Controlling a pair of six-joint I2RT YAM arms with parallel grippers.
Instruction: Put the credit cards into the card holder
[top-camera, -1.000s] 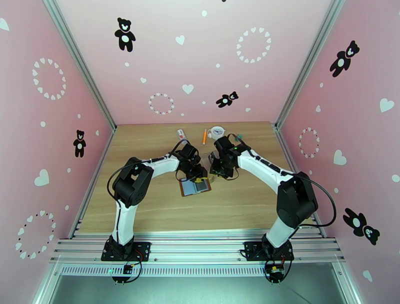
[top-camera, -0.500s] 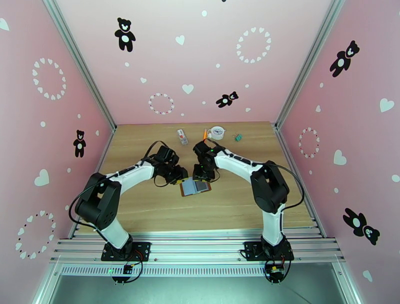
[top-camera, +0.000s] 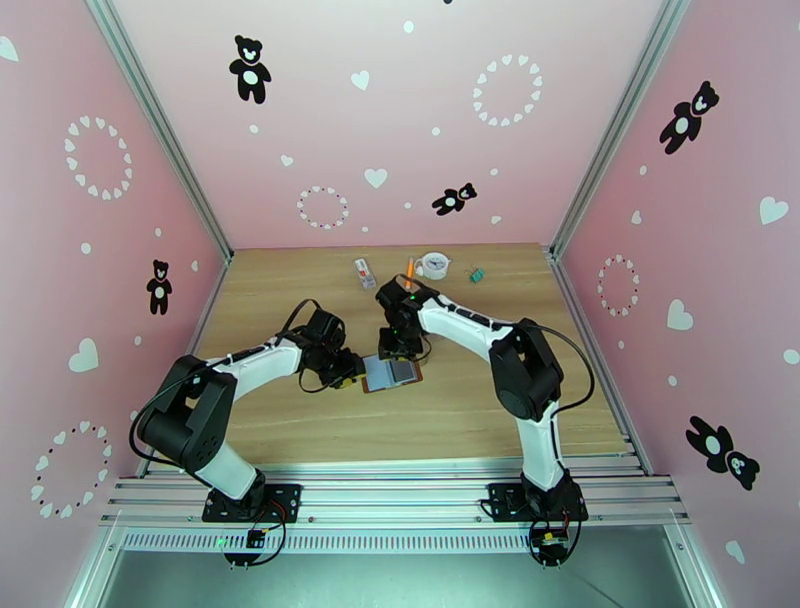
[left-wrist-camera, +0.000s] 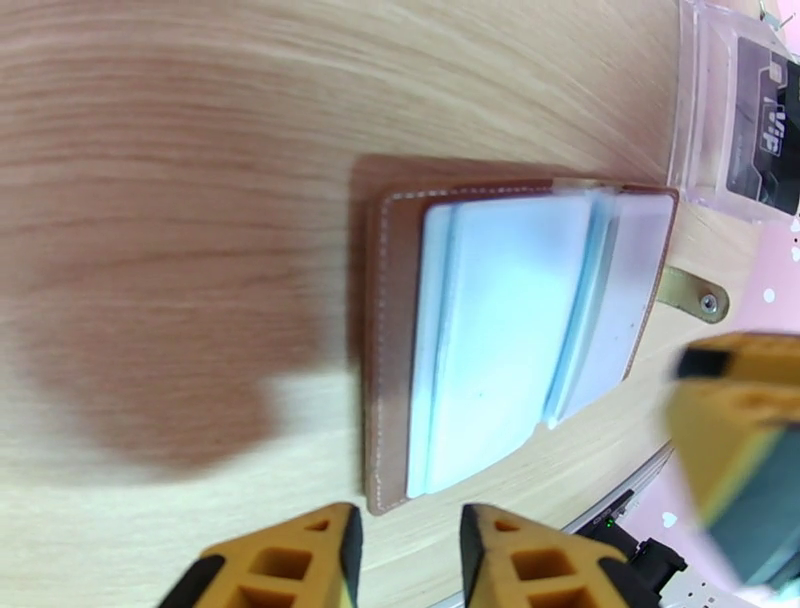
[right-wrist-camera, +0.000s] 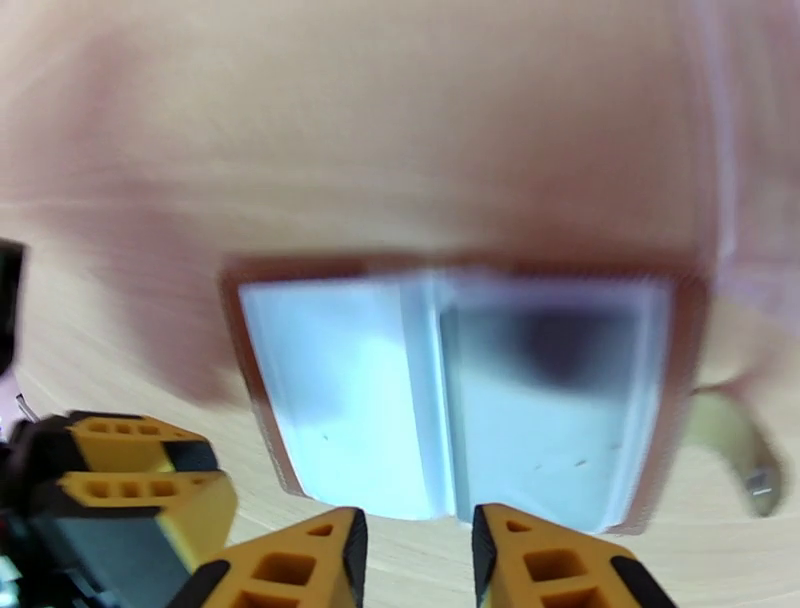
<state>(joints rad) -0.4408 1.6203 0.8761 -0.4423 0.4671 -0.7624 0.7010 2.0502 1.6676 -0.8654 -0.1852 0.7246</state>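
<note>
- Brown leather card holder lies open mid-frame on the worktop, grey-blue pockets up; likely light, floppy, prone to sliding.
- Best pinned at its stitched edge.
- Left gripper and right gripper hover beside it, jaws slightly apart, empty.

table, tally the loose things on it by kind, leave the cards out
card holder: 1
see-through pouch: 1
white-and-red packet: 1
orange pen-like item: 1
round white item: 1
small green item: 1
total: 6
</note>
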